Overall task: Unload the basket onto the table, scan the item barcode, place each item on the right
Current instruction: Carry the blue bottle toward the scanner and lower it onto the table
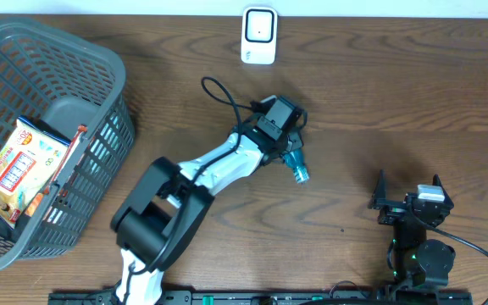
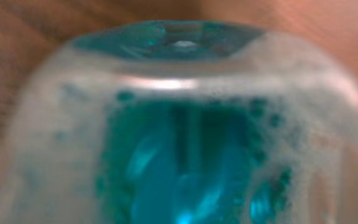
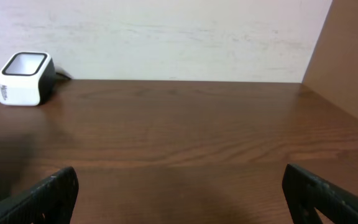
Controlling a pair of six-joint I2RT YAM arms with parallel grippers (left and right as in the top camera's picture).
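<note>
The item is a clear bottle of teal liquid [image 1: 297,168], lying slanted at the table's middle with its cap pointing to the front right. My left gripper [image 1: 285,146] is on its upper end and shut on it. Close up in the left wrist view the bottle [image 2: 185,143] fills the frame, blurred and foamy, and hides the fingers. The white barcode scanner [image 1: 258,36] stands at the far edge, some way beyond the bottle. My right gripper [image 1: 407,203] rests open at the front right, nothing between its fingers [image 3: 48,193]. The right wrist view shows the scanner [image 3: 22,79] far left.
A grey plastic basket [image 1: 100,68] stands at the left and holds a colourful box [image 1: 24,161] and other packs. A wall runs along the table's far edge. A brown panel [image 3: 347,56] stands at the right.
</note>
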